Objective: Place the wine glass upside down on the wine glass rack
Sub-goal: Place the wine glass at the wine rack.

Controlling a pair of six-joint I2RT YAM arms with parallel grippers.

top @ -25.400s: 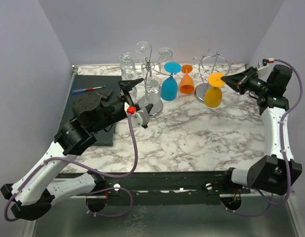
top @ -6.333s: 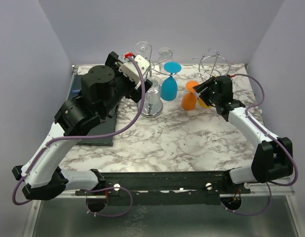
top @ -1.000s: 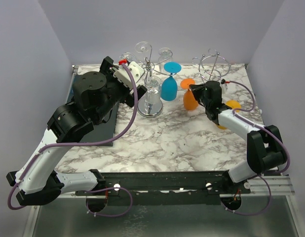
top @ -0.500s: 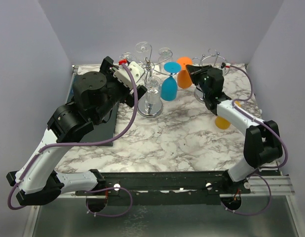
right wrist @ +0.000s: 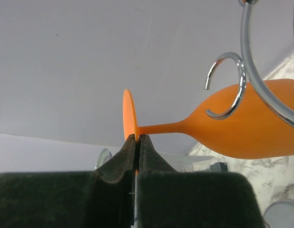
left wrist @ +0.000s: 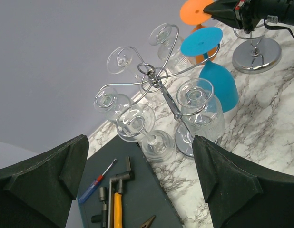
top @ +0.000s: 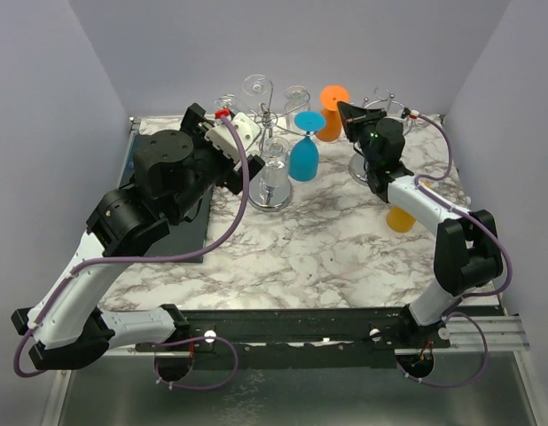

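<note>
An orange wine glass (top: 330,115) hangs upside down, foot up, bowl down, beside the chrome wire rack (top: 387,111) at the back right. My right gripper (top: 344,113) is shut on the edge of its foot. In the right wrist view the pads (right wrist: 136,142) pinch the foot disc, and the orange bowl (right wrist: 247,126) lies behind a chrome hook (right wrist: 226,85) of the rack. The glass's foot also shows in the left wrist view (left wrist: 196,9). My left gripper (top: 223,133) is open and empty, raised above the dark mat, fingers (left wrist: 47,175) wide apart.
A second chrome rack (top: 270,115) at back centre holds several clear glasses and a blue glass (top: 303,153). A yellow glass (top: 400,219) lies on the marble at the right. A dark mat (left wrist: 132,199) holds a screwdriver and tools.
My right gripper has moved the orange glass to the right rack's top, turning it foot-up. The left arm has moved a little sideways and slightly up.
</note>
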